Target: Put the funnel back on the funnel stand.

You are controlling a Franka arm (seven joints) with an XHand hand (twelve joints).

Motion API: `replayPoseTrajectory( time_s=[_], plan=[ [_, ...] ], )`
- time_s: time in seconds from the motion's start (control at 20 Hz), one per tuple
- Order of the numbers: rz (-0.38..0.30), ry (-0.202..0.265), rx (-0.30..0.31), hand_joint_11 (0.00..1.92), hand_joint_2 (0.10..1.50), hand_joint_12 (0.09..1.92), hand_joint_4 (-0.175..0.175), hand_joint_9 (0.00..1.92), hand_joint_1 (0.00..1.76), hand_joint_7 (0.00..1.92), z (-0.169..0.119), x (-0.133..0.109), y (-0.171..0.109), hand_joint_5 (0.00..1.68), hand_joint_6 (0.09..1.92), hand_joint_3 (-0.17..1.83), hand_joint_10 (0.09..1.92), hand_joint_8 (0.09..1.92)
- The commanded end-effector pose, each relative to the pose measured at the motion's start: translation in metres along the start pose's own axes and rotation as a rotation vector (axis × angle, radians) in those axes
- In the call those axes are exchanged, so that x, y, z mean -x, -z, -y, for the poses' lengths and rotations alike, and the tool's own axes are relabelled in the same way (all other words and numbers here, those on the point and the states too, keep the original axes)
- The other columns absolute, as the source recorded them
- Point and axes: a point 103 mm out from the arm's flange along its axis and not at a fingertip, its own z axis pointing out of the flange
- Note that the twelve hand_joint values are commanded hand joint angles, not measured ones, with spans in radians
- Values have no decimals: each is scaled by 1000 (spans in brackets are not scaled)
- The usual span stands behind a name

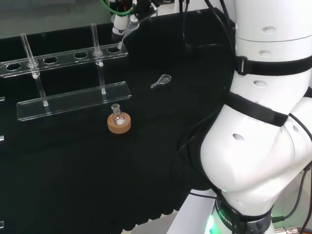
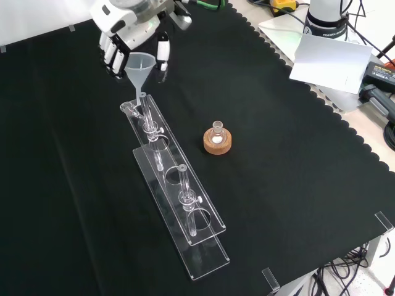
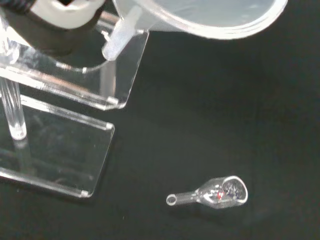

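Funnel (image 2: 141, 63) sits pinched at its rim in my hand (image 2: 126, 31), light, slippery plastic (I judge), stem just over the funnel stand (image 2: 176, 203).

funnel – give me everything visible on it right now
The funnel looks like translucent white plastic: a wide round cone above a thin straight stem. It is upright, mouth up, held by the hand, whose fingers curl round the cone. In the front view the stem reaches down to the far end of the clear funnel stand, at its end hole. The cone does not rest on the stand yet. The wrist view shows the cone's rim and stem close up.
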Motion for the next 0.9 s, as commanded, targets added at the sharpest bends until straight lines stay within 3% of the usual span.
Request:
replayPoseTrajectory(
  time_s=[0.05,0.5,0.9],
  plan=[
    [28,3,-11,815,1093,1121,175,954,1021,657,-5,-17,14,1011,952,2,426,665],
    [49,32,-14,816,1092,1119,175,954,1022,655,-8,-34,18,1015,947,1,425,667],
    [42,44,-37,815,1091,1118,175,954,1023,652,-15,-22,13,1017,943,1,423,668]
  ],
)
